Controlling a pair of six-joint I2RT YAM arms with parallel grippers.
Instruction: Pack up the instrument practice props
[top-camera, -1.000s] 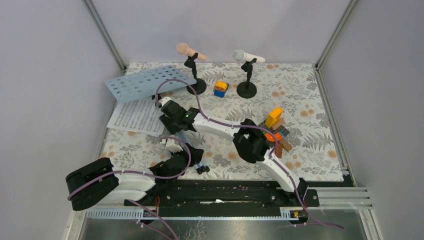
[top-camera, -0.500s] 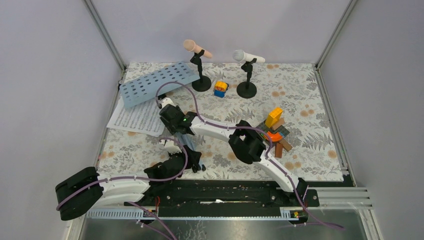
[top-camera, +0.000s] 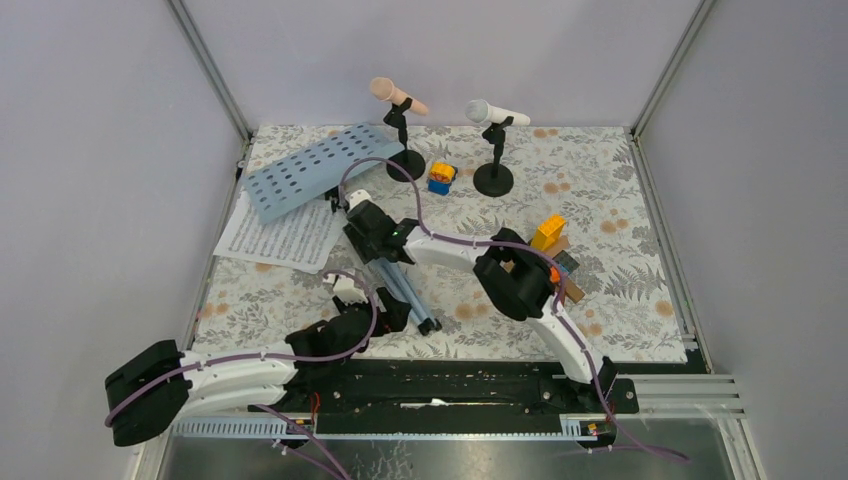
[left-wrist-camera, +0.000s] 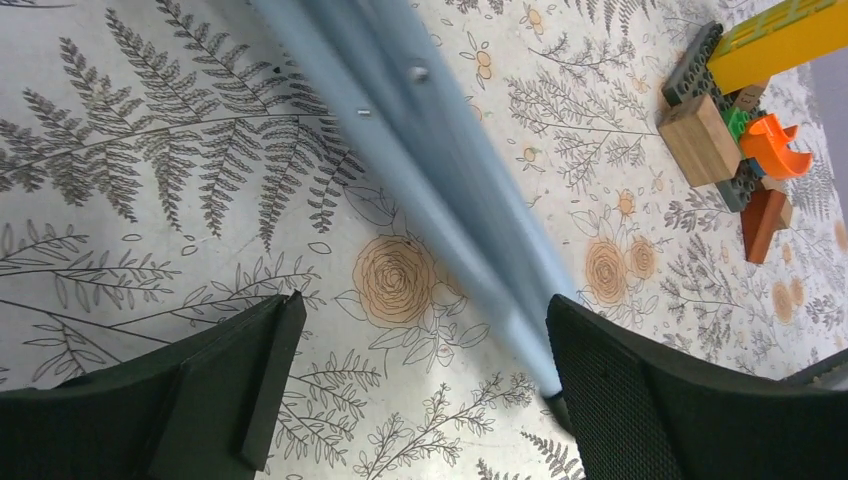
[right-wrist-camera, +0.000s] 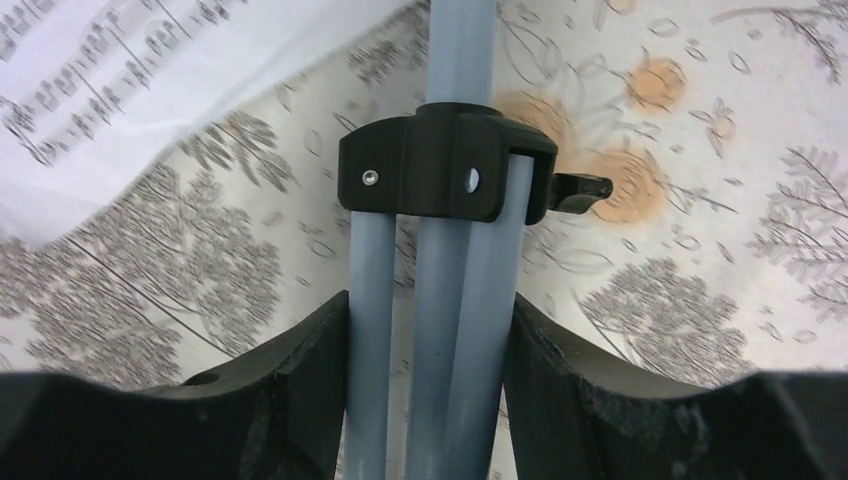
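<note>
1. Top view: your right gripper (top-camera: 375, 240) is clamped on the music rack (top-camera: 315, 170) just below its perforated panel.
   - From there the tripod legs (top-camera: 405, 290) run, folded together, toward the arm bases.
   - Your left gripper (top-camera: 388, 315) waits at the foot end of those legs.
   - The sheet-music pages (top-camera: 280, 238) lie on the floral mat (top-camera: 620, 200) at the panel's near edge.
   - Past the rack's far corner, the pink microphone (top-camera: 398, 97) sits in one of the mic holders (top-camera: 493, 180). The white microphone (top-camera: 492, 111) sits farther along in the other.
   - The toy blocks (top-camera: 555, 255) lie well apart from the rack.

2. Left wrist view: your left gripper (left-wrist-camera: 420, 330) is spread wide and holds nothing.
   - The rack's legs (left-wrist-camera: 440, 180) pass between its fingers, close to the right-hand pad.
   - You can't tell from here whether they touch that pad.

3. Right wrist view: your right gripper (right-wrist-camera: 430, 340) is pinching the three leg tubes (right-wrist-camera: 370, 270) just beneath the rack's black collar (right-wrist-camera: 440, 165). The pages (right-wrist-camera: 150, 80) show beside the rack's post.

4. Progress, as a judgement: you are early in the task.
   - The legs look collapsed, but nothing is put away and no case is in sight.
   - Both microphones, both holders, the pages and the rack itself remain to pack.
</note>
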